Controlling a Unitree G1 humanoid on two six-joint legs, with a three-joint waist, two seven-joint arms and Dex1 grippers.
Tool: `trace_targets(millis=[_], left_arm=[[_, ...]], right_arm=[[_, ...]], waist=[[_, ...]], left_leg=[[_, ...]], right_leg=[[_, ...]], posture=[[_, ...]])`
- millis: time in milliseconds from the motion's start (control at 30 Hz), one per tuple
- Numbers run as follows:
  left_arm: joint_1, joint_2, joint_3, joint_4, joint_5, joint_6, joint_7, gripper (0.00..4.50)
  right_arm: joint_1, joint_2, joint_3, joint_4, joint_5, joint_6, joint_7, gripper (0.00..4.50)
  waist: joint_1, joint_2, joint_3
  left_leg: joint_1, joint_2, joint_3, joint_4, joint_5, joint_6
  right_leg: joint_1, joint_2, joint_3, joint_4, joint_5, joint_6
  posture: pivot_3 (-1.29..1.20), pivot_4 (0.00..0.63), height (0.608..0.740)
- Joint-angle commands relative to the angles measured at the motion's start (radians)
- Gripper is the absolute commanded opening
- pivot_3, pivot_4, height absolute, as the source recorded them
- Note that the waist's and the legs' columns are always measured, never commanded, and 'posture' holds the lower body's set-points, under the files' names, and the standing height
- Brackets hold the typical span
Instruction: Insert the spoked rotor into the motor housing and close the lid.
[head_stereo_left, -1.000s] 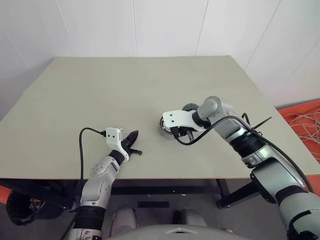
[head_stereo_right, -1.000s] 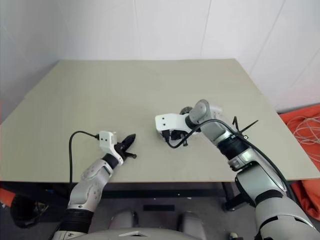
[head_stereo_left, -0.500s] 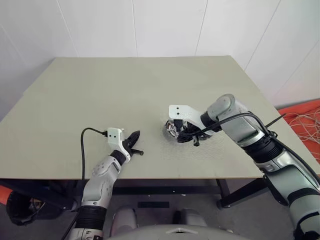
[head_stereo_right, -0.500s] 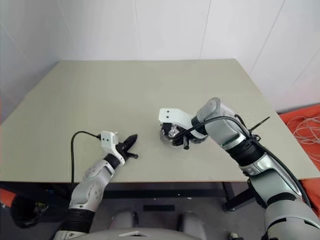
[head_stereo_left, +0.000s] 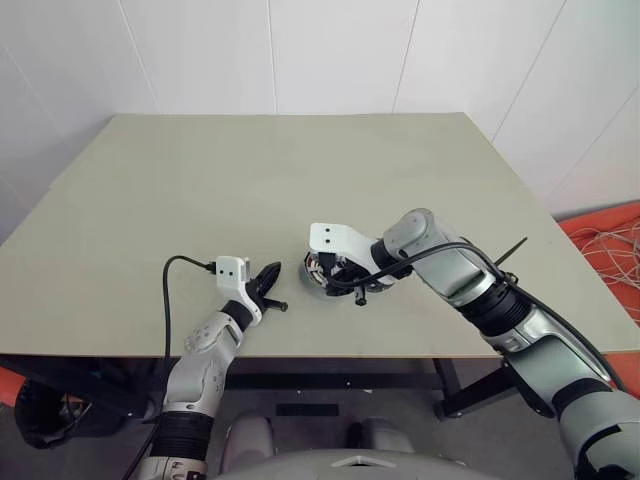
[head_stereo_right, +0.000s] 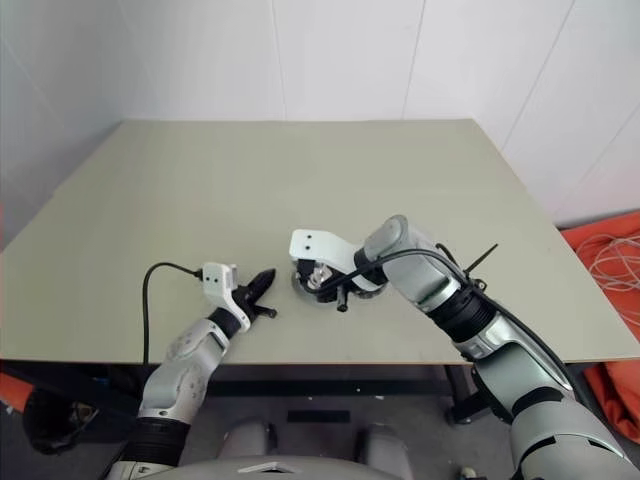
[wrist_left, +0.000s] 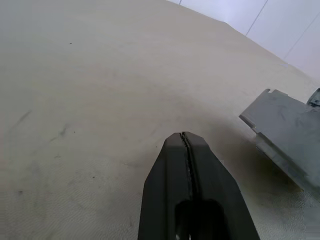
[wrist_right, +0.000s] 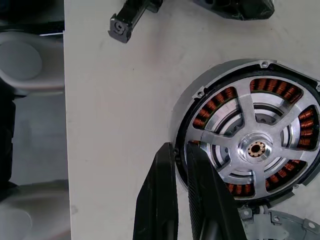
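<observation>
Right wrist view is showing the spoked rotor (wrist_right: 254, 148) sitting inside the motor housing (wrist_right: 235, 67), with the right gripper (wrist_right: 181, 150) pinching the rim, fingers nearly together. The left gripper (wrist_left: 186, 140) is resting fully closed and empty over the table (head_stereo_left: 200, 190).

No lettering, label, brand mark, number or sign can be read anywhere in these views.
</observation>
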Motion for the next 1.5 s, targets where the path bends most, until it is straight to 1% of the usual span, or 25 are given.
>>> trace_targets(millis=[33,200,267,300,333,533,600,667,800,900,967,1067,1133,1200,1300,1400,1500], left_arm=[[-0.011,0.002,0.0,-0.019,-0.004,-0.005,-0.006,0.0],[-0.01,0.002,-0.001,-0.02,-0.003,-0.005,-0.004,0.0],[-0.008,0.003,0.0,-0.022,-0.004,-0.004,-0.004,0.0],[-0.008,0.003,0.001,-0.022,-0.004,-0.004,-0.004,0.0],[-0.008,0.003,0.001,-0.022,-0.004,-0.004,-0.003,0.0],[-0.008,0.004,0.002,-0.024,-0.005,-0.003,-0.002,0.0],[-0.008,0.005,0.001,-0.024,-0.005,-0.003,-0.002,0.0],[-0.009,0.006,0.002,-0.024,-0.005,-0.001,-0.003,0.0],[-0.013,0.008,0.005,-0.021,-0.009,0.003,-0.004,0.0],[-0.017,0.009,0.008,-0.016,-0.011,0.005,-0.006,0.0],[-0.02,0.01,0.01,-0.014,-0.012,0.005,-0.007,0.0],[-0.023,0.012,0.011,-0.012,-0.012,0.007,-0.008,0.0],[-0.024,0.013,0.01,-0.013,-0.013,0.009,-0.009,0.0],[-0.024,0.015,0.009,-0.014,-0.012,0.01,-0.01,0.0],[-0.024,0.017,0.01,-0.015,-0.013,0.009,-0.011,0.0],[-0.024,0.018,0.011,-0.017,-0.014,0.008,-0.011,0.0],[-0.019,0.022,0.008,-0.022,-0.013,0.007,-0.016,0.0]], right_arm=[[-0.029,0.011,-0.012,-0.009,0.014,-0.021,-0.025,0.01],[-0.029,0.033,-0.004,0.02,0.022,-0.031,-0.053,0.01],[-0.033,0.049,-0.007,0.029,0.027,-0.032,-0.068,0.7],[-0.036,0.059,-0.013,0.036,0.032,-0.037,-0.074,0.9],[-0.04,0.071,-0.022,0.044,0.04,-0.035,-0.084,1.22],[-0.064,0.124,-0.066,0.056,0.1,-0.007,-0.107,3.22],[-0.074,0.151,-0.105,0.045,0.147,0.022,-0.108,3.95],[-0.089,0.179,-0.148,0.043,0.187,0.045,-0.121,4.47],[-0.125,0.227,-0.232,0.073,0.233,0.04,-0.177,4.47],[-0.154,0.275,-0.323,0.117,0.265,0.004,-0.248,4.47],[-0.171,0.292,-0.369,0.169,0.254,-0.076,-0.309,4.47],[-0.187,0.274,-0.377,0.252,0.204,-0.199,-0.376,4.47],[-0.186,0.241,-0.353,0.312,0.148,-0.301,-0.409,4.08],[-0.171,0.189,-0.318,0.377,0.076,-0.428,-0.433,3.53],[-0.175,0.14,-0.305,0.472,0.013,-0.559,-0.466,2.45],[-0.192,0.114,-0.306,0.564,-0.037,-0.659,-0.497,1.37],[-0.209,0.051,-0.29,0.685,-0.116,-0.806,-0.528,0.2]], waist=[[0.001,0.0,0.0],[0.001,0.0,0.0],[0.001,0.0,0.0],[0.0,0.0,0.0],[0.0,0.0,0.0],[0.002,0.0,0.0],[0.003,0.0,0.0],[0.003,0.0,0.0],[0.005,0.0,0.0],[0.005,0.0,0.0],[0.005,0.0,0.0],[0.005,0.0,0.0],[0.006,0.0,0.0],[0.008,0.0,0.0],[0.007,0.0,0.0],[0.006,0.0,0.0],[0.005,0.0,0.0]], left_leg=[[0.0,0.0,0.0,0.0,0.0,0.0],[0.001,0.0,0.0,0.0,0.0,0.0],[0.001,0.0,0.0,0.0,0.0,-0.001],[0.001,0.0,0.0,0.0,0.0,-0.001],[0.001,0.0,0.0,0.0,0.0,-0.001],[0.002,0.0,0.0,0.0,0.0,-0.001],[0.002,0.0,0.0,0.0,0.0,-0.001],[0.002,0.0,0.0,0.0,0.0,-0.001],[0.002,0.0,0.0,-0.001,0.0,-0.001],[0.002,0.0,0.0,-0.001,0.0,-0.001],[0.002,0.0,0.0,-0.001,0.001,-0.001],[0.002,0.0,0.0,-0.001,0.001,-0.002],[0.002,0.0,0.0,-0.001,0.001,-0.002],[0.002,-0.001,0.0,-0.001,0.001,-0.002],[0.001,-0.001,0.0,-0.001,0.003,-0.005],[0.001,-0.001,0.0,-0.001,0.003,-0.005],[0.0,-0.001,0.001,-0.001,0.003,-0.005]], right_leg=[[0.0,0.0,0.0,0.0,0.0,0.0],[0.0,0.0,0.0,0.0,0.0,0.0],[0.0,0.0,0.0,0.0,0.0,0.0],[0.0,0.0,0.0,0.0,0.0,0.0],[0.0,0.0,0.0,0.0,0.0,0.0],[0.002,0.0,0.0,0.0,0.0,0.0],[0.002,0.0,0.0,0.0,0.0,0.0],[0.001,0.0,0.0,0.0,0.0,0.0],[0.001,0.0,0.0,0.0,0.0,0.0],[0.001,0.0,0.0,0.0,0.0,0.0],[0.001,0.0,0.0,0.0,0.0,0.0],[0.001,0.0,0.0,0.0,0.0,0.0],[0.001,0.0,0.0,0.0,0.0,0.0],[0.001,0.0,0.0,0.0,0.0,0.0],[0.001,0.0,0.0,-0.001,0.0,0.0],[0.0,0.001,0.0,0.0,0.0,0.0],[0.0,0.001,0.0,0.0,0.0,0.0]], posture=[[0.0,0.0,0.74],[0.0,0.0,0.74],[0.0,0.0,0.74],[0.0,0.0,0.74],[0.0,0.0,0.74],[0.0,0.0,0.74],[0.0,0.0,0.74],[0.0,0.0,0.74],[0.0,0.0,0.74],[0.0,0.0,0.74],[0.0,0.0,0.74],[0.0,0.0,0.74],[0.0,0.0,0.74],[0.0,0.0,0.74],[0.0,0.0,0.74],[0.0,0.0,0.74],[0.0,0.0,0.74]])
